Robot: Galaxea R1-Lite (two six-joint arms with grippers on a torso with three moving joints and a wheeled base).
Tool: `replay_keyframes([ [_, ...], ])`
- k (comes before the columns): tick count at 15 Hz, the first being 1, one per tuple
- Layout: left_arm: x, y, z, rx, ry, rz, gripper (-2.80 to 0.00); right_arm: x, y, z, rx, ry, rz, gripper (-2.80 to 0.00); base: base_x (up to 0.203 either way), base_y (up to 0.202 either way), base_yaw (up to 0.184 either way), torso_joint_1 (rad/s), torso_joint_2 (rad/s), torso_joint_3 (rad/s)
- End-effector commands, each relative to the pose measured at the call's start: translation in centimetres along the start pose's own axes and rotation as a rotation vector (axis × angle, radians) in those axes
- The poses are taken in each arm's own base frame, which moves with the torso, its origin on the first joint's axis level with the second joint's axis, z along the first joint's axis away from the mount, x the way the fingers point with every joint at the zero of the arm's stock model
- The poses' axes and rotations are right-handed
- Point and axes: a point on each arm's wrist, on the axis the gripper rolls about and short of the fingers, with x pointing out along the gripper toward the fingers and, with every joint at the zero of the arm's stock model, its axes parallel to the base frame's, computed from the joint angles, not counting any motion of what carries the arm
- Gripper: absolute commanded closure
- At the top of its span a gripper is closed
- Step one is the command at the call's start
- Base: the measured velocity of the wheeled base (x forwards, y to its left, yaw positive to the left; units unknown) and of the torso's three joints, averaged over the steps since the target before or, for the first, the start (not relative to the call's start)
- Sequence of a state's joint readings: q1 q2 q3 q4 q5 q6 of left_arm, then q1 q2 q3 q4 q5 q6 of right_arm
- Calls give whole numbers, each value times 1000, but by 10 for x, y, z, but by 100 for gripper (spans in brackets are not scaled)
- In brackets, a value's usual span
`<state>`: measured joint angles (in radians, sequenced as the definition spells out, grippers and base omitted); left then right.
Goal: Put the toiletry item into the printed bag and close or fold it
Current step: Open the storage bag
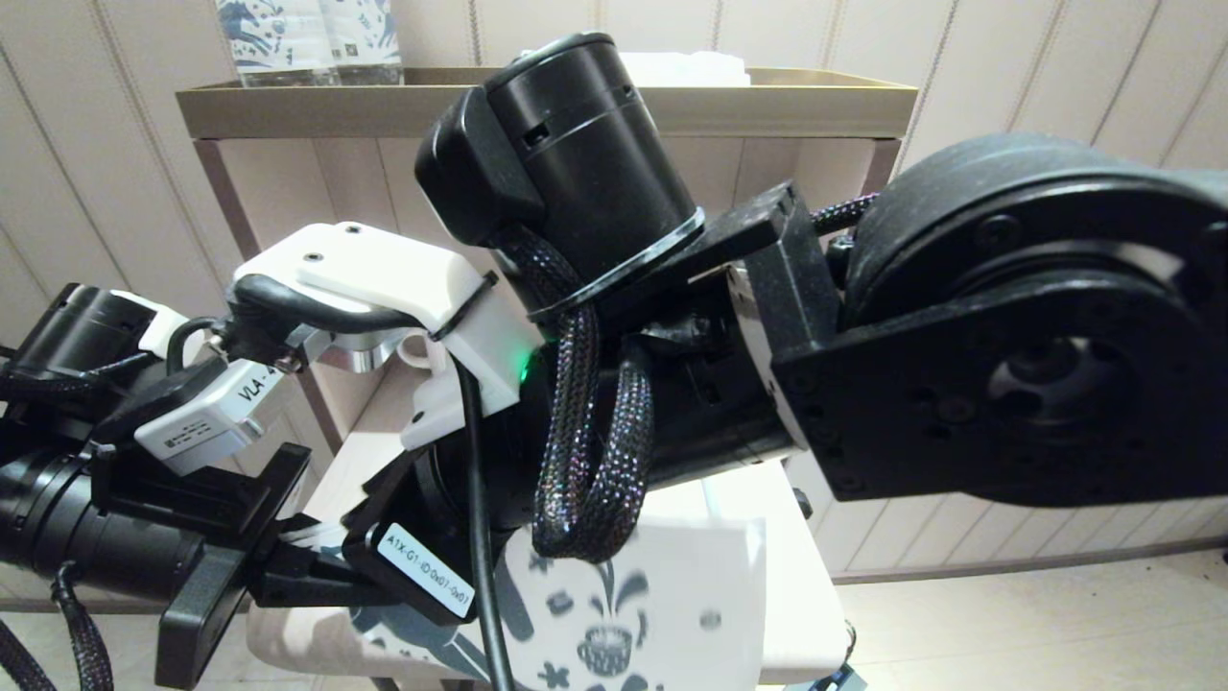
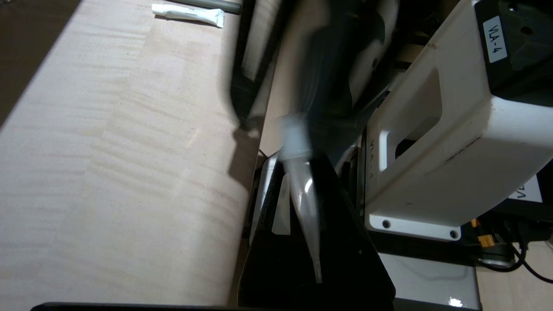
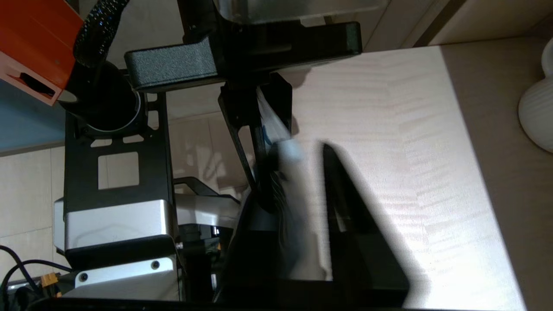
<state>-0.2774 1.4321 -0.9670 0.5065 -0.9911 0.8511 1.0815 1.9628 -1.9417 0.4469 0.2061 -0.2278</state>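
Observation:
The printed bag [image 1: 672, 595], white with dark blue prints, lies on the pale table [image 1: 806, 595] below both arms. My left gripper [image 2: 298, 172] is shut on a thin white edge of the bag [image 2: 304, 198]. In the right wrist view the same edge [image 3: 270, 119] hangs from the left gripper's dark fingers [image 3: 252, 108]. My right gripper [image 3: 302, 181] sits right beside them, its fingers blurred around the bag's white material. The toiletry item is the small white tube far off on the table. In the head view both sets of fingertips are hidden behind the wrists.
A small white tube [image 2: 188, 14] lies far off on the table [image 2: 108, 172]. A gold shelf [image 1: 815, 96] with printed bottles [image 1: 307, 38] stands behind the arms. A white ribbed mug [image 3: 540, 108] is on the surface beside the table. An orange box [image 3: 34, 43] is by the floor.

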Motion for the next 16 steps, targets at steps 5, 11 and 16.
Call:
replay_keyframes([
  [5,0,-1,0,4,-5,-6,0,2,3,0,1,0,8,0,0,0,0,0,0,0],
  [11,-2,-3,1,9,-11,-7,0,-2,3,1,10,1,4,0,0,0,0,0,0,0],
  [16,1,-12,2,24,-10,-31,0,-24,8,10,48,-34,2,0,0,0,0,0,0,0],
])
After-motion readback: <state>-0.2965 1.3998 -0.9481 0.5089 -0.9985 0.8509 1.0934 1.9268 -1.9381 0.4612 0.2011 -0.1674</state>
